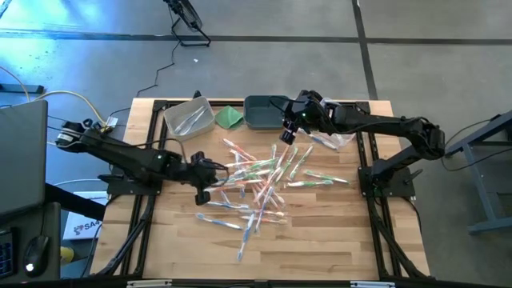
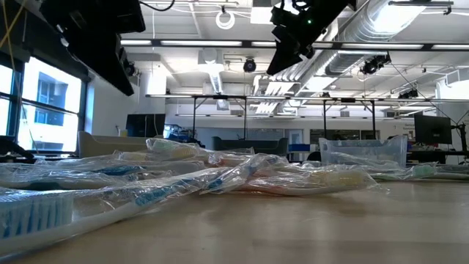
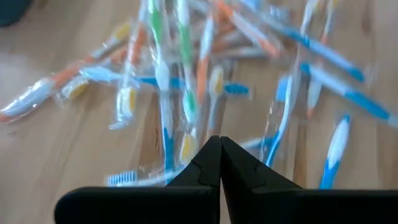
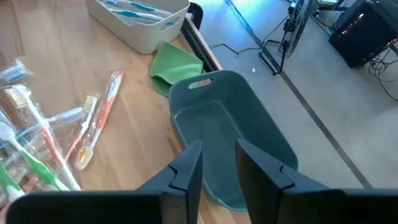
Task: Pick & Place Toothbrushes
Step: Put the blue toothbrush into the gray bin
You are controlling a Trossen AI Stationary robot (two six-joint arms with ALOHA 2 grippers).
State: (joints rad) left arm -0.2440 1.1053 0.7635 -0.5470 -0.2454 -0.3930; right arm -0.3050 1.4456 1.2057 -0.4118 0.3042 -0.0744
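Many wrapped toothbrushes (image 1: 264, 180) with blue, green and orange parts lie flat in a loose pile at the middle of the table (image 1: 320, 232). They also show in the left wrist view (image 3: 168, 93) and the low view (image 2: 220, 176). My left gripper (image 1: 202, 182) hangs shut above the pile's left edge, its fingertips (image 3: 219, 149) together with nothing between them. My right gripper (image 1: 288, 134) stands open in the air at the near edge of the dark teal bin (image 4: 249, 106). The gap between its fingers (image 4: 217, 155) shows only the bin and bare wood.
A white bin (image 1: 172, 112) at the far left holds a few toothbrushes (image 4: 134, 9). A folded green cloth (image 1: 230, 117) lies between it and the teal bin (image 1: 260, 120). A clear wrapper (image 1: 340, 140) lies under the right arm. Bare wood spans the near part of the table.
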